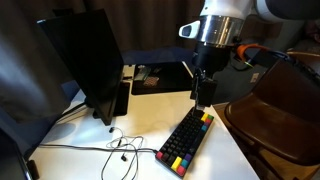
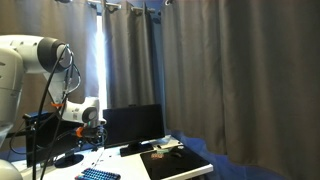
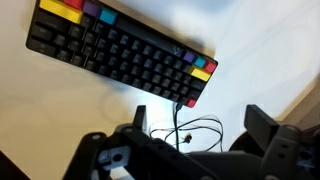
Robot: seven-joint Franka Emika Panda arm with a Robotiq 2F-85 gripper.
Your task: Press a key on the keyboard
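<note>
White desk: one keyboard (two monitors)

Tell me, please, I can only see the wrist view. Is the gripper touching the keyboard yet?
Observer: Not yet. In an exterior view the gripper hangs in the air above one end of the keyboard.
Operator: Is anything big close by?
Observer: Yes, a black monitor stands on the table, off to the keyboard's side.
Operator: What's behind everything?
Observer: Long grey curtains hang behind the table.
</note>
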